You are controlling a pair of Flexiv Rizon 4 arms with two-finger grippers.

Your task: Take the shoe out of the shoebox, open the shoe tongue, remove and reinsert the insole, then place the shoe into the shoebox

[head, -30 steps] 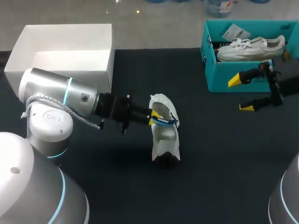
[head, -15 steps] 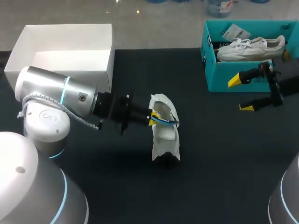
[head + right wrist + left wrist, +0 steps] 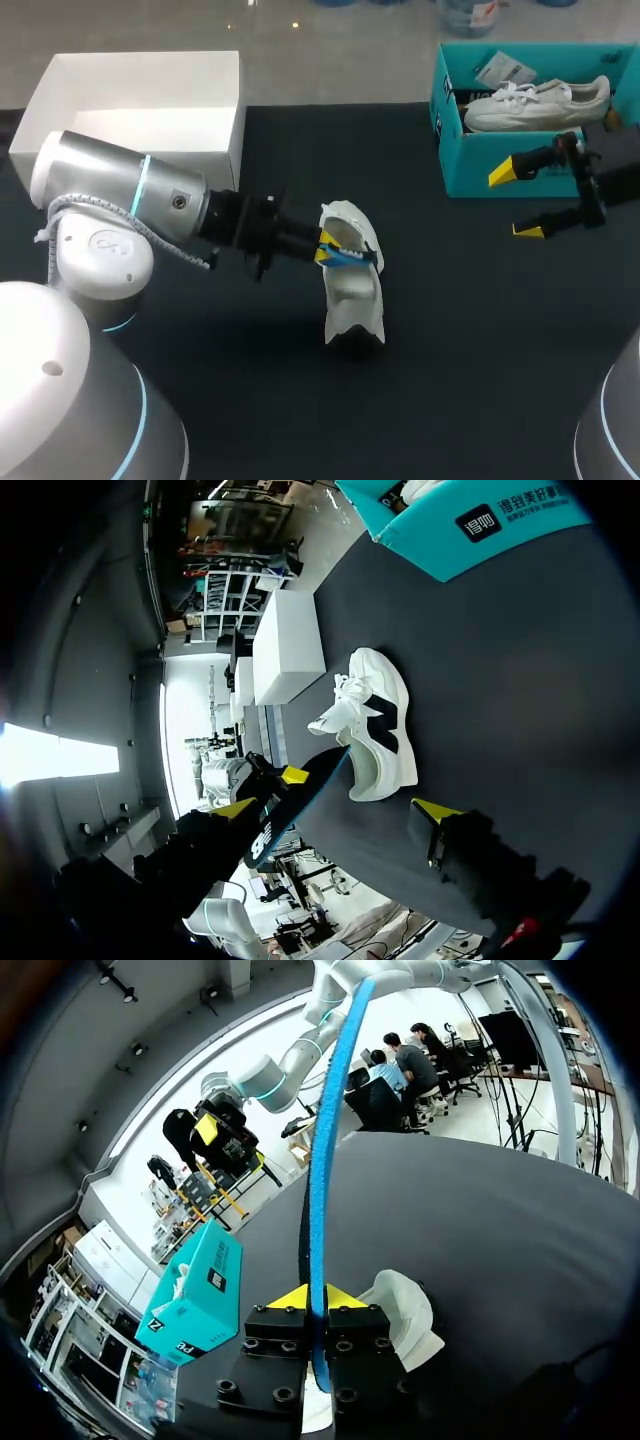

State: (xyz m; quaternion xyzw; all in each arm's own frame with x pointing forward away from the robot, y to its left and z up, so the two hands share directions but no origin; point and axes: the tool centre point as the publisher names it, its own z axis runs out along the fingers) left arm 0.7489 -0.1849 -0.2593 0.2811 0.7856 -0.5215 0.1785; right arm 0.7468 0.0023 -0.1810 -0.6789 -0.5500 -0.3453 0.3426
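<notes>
Since the earlier frame, we see the left gripper shifted slightly left and far with the insole.

Head view: its fingers pinch the blue insole at the mouth of the white shoe. The right gripper, fingers wide, hangs near the teal shoebox, far right.

Left wrist view: the insole stands edge-on between the closed fingers, with the shoe just beside.

Right wrist view: the shoe lies ahead, well apart.

Matt dark table, glossy metal arm, smooth white shoe, teal cardboard shoebox.
</notes>
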